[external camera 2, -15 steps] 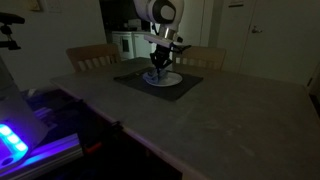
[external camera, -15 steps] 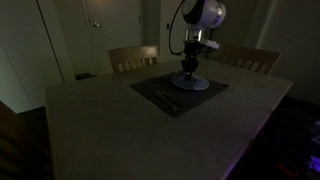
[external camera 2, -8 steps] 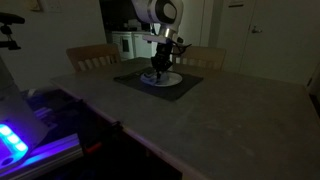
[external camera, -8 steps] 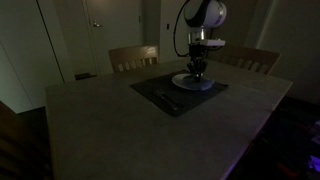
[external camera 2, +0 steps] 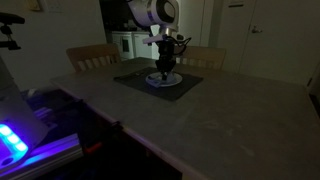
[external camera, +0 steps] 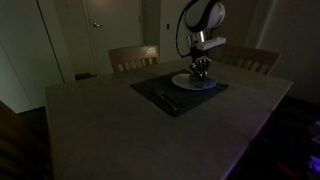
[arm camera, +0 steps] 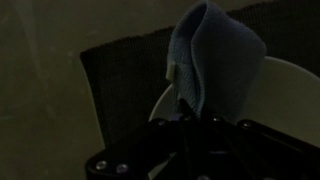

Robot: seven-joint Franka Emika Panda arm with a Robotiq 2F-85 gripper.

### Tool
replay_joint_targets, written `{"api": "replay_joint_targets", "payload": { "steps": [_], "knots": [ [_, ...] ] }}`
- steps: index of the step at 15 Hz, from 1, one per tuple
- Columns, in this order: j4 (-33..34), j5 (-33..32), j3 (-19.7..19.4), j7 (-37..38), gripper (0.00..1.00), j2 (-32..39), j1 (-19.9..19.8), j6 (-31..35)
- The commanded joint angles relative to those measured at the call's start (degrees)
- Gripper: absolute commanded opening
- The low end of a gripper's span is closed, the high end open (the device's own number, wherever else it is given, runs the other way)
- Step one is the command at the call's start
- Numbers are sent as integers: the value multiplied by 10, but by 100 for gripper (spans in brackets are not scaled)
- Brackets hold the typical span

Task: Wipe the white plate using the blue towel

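**Arm bent over, gripper pointing down**

In an exterior view the arm (external camera: 200, 18) reaches forward, and its wrist hangs down. The gripper (external camera: 201, 68) points down at a slight tilt. In the wrist view its fingers are pressed together on the blue towel (arm camera: 215, 55).

The towel (arm camera: 215, 55) is a plain soft blue, with no pattern to be seen. The plate (arm camera: 295, 90) is white, dulled to cream in the dim light. The placemat (arm camera: 120, 75) is near-black. The table (external camera: 120, 130) is a dull grey-beige and the chairs (external camera: 133, 57) pale wood. The gripper (arm camera: 188, 118) is black, the arm's housing (external camera: 205, 15) white. A blue-violet glow (external camera 2: 15, 140) shows in an exterior view
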Motion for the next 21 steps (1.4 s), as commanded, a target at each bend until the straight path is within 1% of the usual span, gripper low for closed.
{"api": "replay_joint_targets", "payload": {
  "steps": [1, 4, 7, 9, 11, 13, 16, 19, 21],
  "knots": [
    [14, -48, -27, 69, 2, 22, 30, 22],
    [16, -63, -31, 114, 2, 32, 41, 66],
    [18, -58, -35, 152, 2, 40, 52, 124],
    [20, -54, -37, 164, 2, 42, 57, 153],
    [21, -44, -32, 155, 2, 44, 55, 172],
    [20, -17, -10, 113, 2, 41, 38, 182],
    [17, 46, 29, 32, 2, 33, 6, 186],
    [23, 115, 65, -49, 2, 28, -27, 170],
    [26, 146, 80, -89, 2, 26, -43, 148]
  ]
}}
